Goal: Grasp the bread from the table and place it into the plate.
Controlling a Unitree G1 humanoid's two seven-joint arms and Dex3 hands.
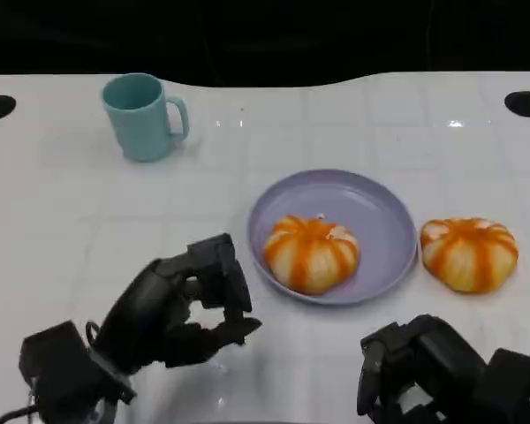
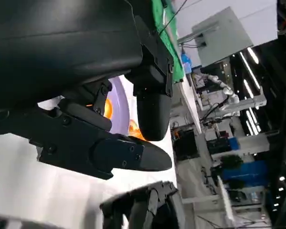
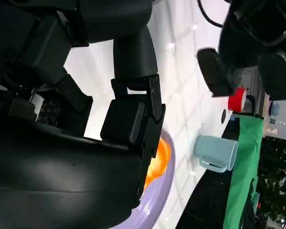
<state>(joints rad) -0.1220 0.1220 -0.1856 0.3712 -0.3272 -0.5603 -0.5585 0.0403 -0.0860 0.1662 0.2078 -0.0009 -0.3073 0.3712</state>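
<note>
White and glossy, the bench [image 1: 62,230] runs back to a dark far edge, and both hands sit at its near side. Starting from the left hand [image 1: 181,305], low at the near left: its black fingers are curled loosely with a gap between them and nothing inside, so it holds nothing. Just to its right and a little farther off lies the lavender plate [image 1: 380,212], and one orange-striped bread [image 1: 311,253] already rests inside it, toward the near-left part of the rim. The right hand [image 1: 424,367] hangs at the near right corner, also carrying nothing as far as the head view shows, with its fingers bent; how far they are apart I cannot tell for sure. Beyond it, just beside the plate's right rim but on the bare bench, sits a second bread [image 1: 470,253], not inside the plate. Well apart at the far left stands a teal mug [image 1: 143,117], upright with its handle to the right. My reading is that one placement looks done, since a loaf is on the plate and both hands are free; if the second loaf is also meant to go in, that grasp and transfer remain, and the right hand is the nearer one for it.
</note>
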